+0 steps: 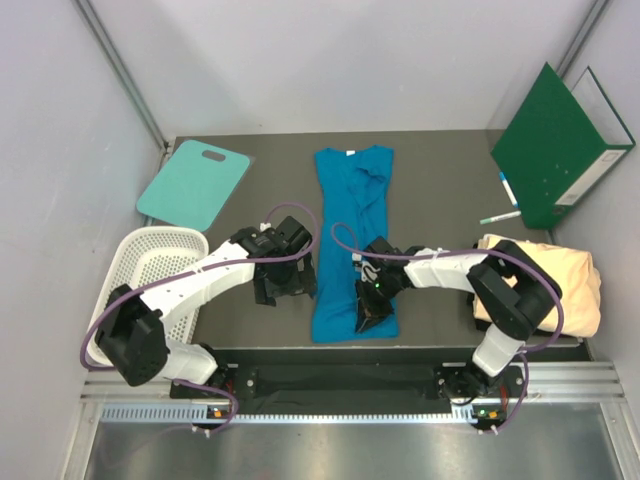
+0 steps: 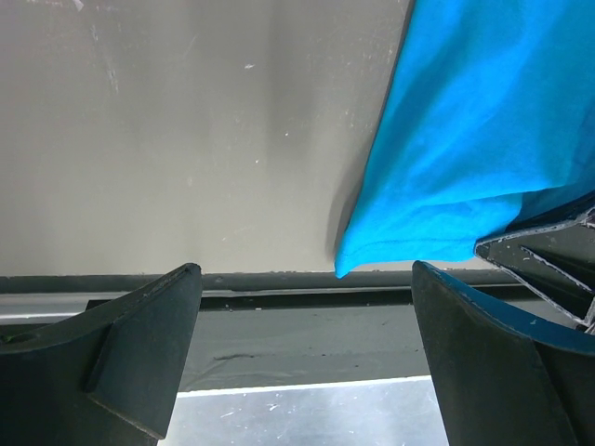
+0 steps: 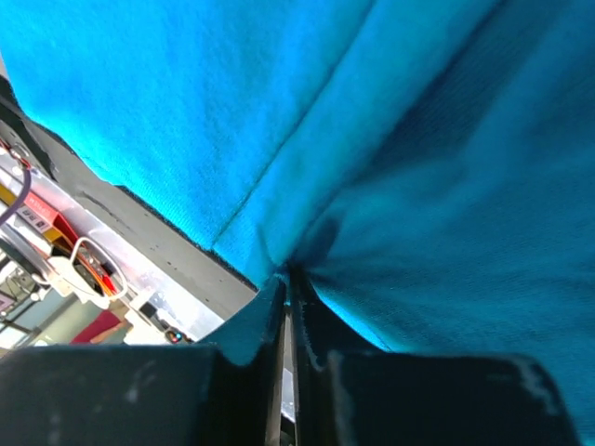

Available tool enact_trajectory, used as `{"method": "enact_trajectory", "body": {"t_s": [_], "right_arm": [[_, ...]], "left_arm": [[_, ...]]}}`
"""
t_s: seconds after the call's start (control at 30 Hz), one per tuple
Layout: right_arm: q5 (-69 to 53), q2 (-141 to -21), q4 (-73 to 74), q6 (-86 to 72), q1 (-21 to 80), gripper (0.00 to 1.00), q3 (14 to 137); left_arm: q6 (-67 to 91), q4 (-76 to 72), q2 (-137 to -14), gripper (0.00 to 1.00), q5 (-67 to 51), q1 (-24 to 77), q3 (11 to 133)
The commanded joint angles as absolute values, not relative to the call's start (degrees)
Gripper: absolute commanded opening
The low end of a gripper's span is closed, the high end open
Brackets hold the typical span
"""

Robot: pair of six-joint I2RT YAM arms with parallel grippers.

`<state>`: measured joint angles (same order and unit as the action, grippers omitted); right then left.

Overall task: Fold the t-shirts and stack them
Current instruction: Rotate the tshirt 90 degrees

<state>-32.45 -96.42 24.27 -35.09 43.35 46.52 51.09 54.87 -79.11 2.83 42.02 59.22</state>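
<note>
Blue t-shirt [image 1: 351, 235] hem pinched in right pincer [image 3: 286, 284]; left pincer [image 2: 305, 271] agape just beside it.

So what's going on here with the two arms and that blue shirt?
The blue shirt lies as a long narrow strip on the table. The right gripper has jaws shut on the middle of its near edge; the left gripper hangs open beside its near left corner. A cream shirt sits folded at the right.

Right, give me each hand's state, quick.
Left hand: open, holding nothing.
Right hand: closed on the blue t-shirt.
</note>
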Motion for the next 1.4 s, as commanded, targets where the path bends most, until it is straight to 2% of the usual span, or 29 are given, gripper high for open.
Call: {"method": "enact_trajectory", "body": {"t_s": [0.0,0.23,0.27,0.3,0.33,0.4,0.43,0.5,0.53,0.67,0.7,0.9,1.1,1.13,1.2,1.23,1.3,1.37], "right_arm": [[-32.2,-94.7,24.9,-35.2,45.0,0.00,47.5],[-30.2,-91.6,30.6,-35.5,45.2,0.00,47.6],[-29.6,-91.6,31.5,-35.2,45.2,0.03,47.8],[-28.9,-91.5,32.5,-34.7,45.3,0.12,48.4],[-27.5,-90.5,34.6,-34.3,45.3,0.28,49.0],[-24.4,-88.2,37.6,-32.8,45.3,0.47,52.7],[-20.1,-84.8,40.7,-32.3,45.3,0.68,54.5],[-14.8,-82.0,44.0,-30.7,44.8,0.91,61.5],[-9.6,-80.4,45.6,-29.9,44.4,0.99,64.0],[-3.0,-83.0,49.6,-24.0,37.8,1.00,76.2],[-2.8,-84.4,49.2,-22.3,33.4,1.00,80.0],[-7.9,-100.0,44.0,-19.9,21.1,1.00,95.0],[-14.0,-117.5,39.6,-21.5,18.3,0.79,108.1],[-14.9,-120.5,37.3,-21.9,18.3,0.71,109.1],[-16.8,-122.6,34.6,-24.2,18.1,0.61,110.9],[-18.7,-124.2,32.6,-25.0,18.2,0.50,111.1],[-19.9,-125.4,28.5,-27.4,18.1,0.43,112.5],[-20.6,-127.3,26.7,-29.1,18.2,0.42,113.8]], "left_arm": [[51.8,54.3,-77.3,0.99,3.3,41.7,58.9],[51.6,53.4,-77.3,0.99,2.7,41.7,58.2],[51.6,53.3,-77.6,0.99,2.6,41.7,58.1],[51.3,53.2,-77.8,0.99,2.5,41.7,58.1],[51.2,53.1,-78.0,0.99,2.5,41.7,58.1],[50.1,53.3,-78.5,0.99,3.1,41.7,58.6],[49.7,53.3,-78.8,0.99,3.4,41.7,58.9],[47.6,53.1,-79.9,0.99,4.3,41.7,59.8],[46.7,52.9,-80.6,0.99,4.5,41.5,60.3],[41.5,51.7,-87.7,0.99,4.7,39.9,66.8],[39.2,51.6,-89.3,0.99,4.8,39.1,68.4],[28.6,51.6,-104.0,0.99,4.4,37.2,84.4],[20.1,56.2,-116.8,0.99,4.3,36.5,98.3],[19.5,57.1,-117.7,0.99,4.4,36.3,99.9],[18.3,57.6,-119.3,0.99,4.1,35.5,100.9],[17.9,57.5,-119.4,0.99,3.8,35.2,101.0],[17.5,57.0,-119.7,0.99,3.3,33.8,100.8],[17.7,57.0,-120.1,0.99,2.9,31.7,100.1]]}}
